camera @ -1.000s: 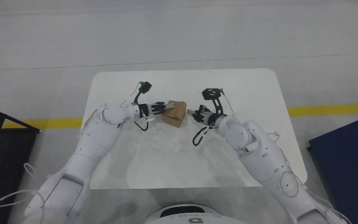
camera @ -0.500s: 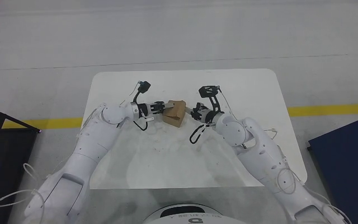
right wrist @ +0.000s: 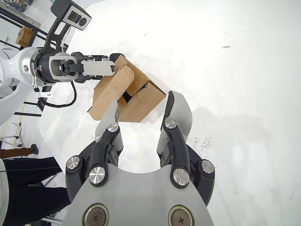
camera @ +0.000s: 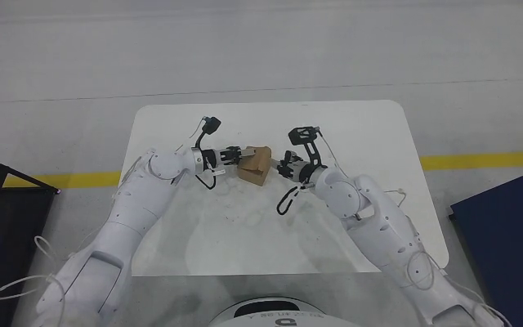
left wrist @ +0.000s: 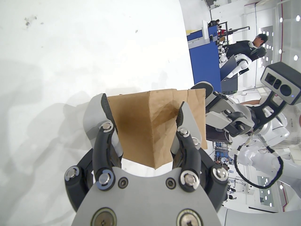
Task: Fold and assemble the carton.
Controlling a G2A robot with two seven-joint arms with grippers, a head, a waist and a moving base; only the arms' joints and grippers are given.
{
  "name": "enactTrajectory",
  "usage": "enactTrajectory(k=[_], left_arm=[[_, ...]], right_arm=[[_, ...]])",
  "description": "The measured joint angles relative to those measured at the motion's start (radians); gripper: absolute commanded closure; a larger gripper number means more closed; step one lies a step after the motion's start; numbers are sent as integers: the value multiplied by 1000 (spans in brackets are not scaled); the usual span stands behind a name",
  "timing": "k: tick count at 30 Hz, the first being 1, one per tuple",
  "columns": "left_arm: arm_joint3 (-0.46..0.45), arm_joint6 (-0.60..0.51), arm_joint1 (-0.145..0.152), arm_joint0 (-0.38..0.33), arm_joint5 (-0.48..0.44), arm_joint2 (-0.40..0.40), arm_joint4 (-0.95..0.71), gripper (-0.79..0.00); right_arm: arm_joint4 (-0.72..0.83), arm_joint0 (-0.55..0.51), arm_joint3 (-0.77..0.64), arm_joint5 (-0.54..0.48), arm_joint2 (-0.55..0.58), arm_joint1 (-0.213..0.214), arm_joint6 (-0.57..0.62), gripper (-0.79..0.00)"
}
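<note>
A small brown carton (camera: 257, 163) lies near the middle of the white table (camera: 351, 131), with one flap sticking out and a gap in its folded end (right wrist: 131, 76). My left gripper (camera: 238, 157) is part open at the carton's left side; in the left wrist view the cardboard (left wrist: 141, 123) sits between the gripper's (left wrist: 143, 102) fingers. My right gripper (camera: 283, 168) is open just right of the carton. In the right wrist view the carton's near corner lies between this gripper's (right wrist: 142, 99) fingertips, and whether they touch it I cannot tell.
The tabletop has bare room in front of and behind the carton. A dark blue object (camera: 490, 229) stands on the floor past the table's right edge. A black frame (camera: 16, 196) stands past the left edge.
My right gripper has moved left, closer to the carton. The left gripper and the carton have hardly moved.
</note>
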Motion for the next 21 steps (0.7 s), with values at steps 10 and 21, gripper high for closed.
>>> enactTrajectory(k=[10, 21], left_arm=[[6, -2, 0, 1, -10, -3, -3, -499], [8, -2, -3, 3, -9, 2, -3, -462]], right_arm=[[5, 60, 45, 4, -47, -19, 17, -422], [25, 83, 97, 1, -66, -32, 24, -440]])
